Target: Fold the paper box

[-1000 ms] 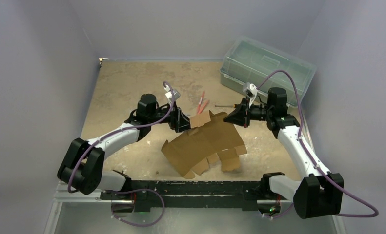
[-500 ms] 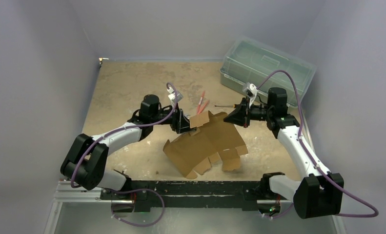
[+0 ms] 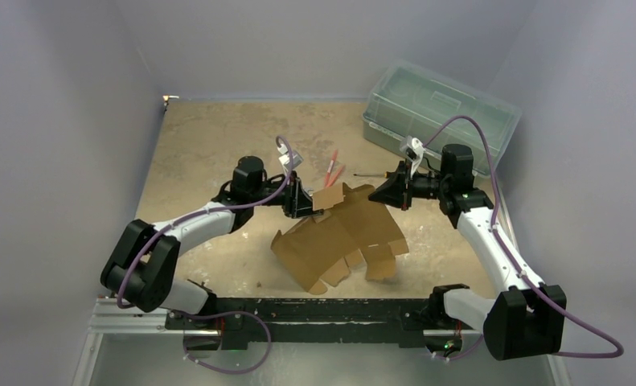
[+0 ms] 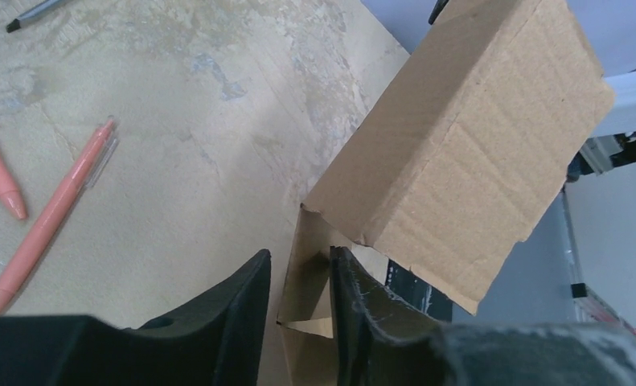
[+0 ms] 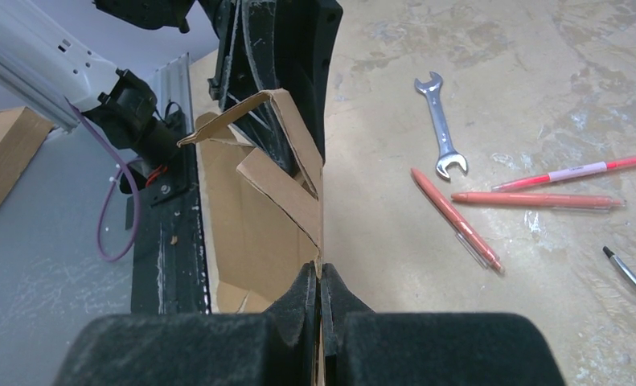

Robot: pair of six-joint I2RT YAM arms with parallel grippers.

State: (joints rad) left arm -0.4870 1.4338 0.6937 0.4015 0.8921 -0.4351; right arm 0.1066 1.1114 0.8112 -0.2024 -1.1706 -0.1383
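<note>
From above, we see the paper box [image 3: 342, 233], a brown die-cut cardboard sheet, partly folded, held up mid-counter between the two arms. The counter [image 3: 210, 137] is a mottled sandy surface. The left fingers [image 3: 301, 206] meet the box at its far left corner and the right fingers [image 3: 381, 193] at its far right corner. This view is too distant to show either grip.

The left wrist view comes closer. There the left fingers [image 4: 238, 314] stand narrowly apart with a small upright flap between them. One finger is against the card and the other shows a sliver of gap. We cannot tell whether they pinch it. A wide panel of the box rises, tilted, just beyond them.

The right wrist view shows the right fingers [image 5: 302, 301] closed tight on a thin edge of the cardboard, with folded panels standing past them. Only this view shows a small wrench [image 5: 441, 129] lying flat on the counter.

The box's near corner lies close to the black rail [image 3: 314, 310] along the counter's near edge. The widest stretch of bare counter is at the far left.

Orange pens [image 3: 333, 170] and a thin screwdriver lie just beyond the box, between the two sets of fingers. A translucent green lidded bin [image 3: 439, 108] sits in the far right corner, behind the right arm and well apart from the box.
</note>
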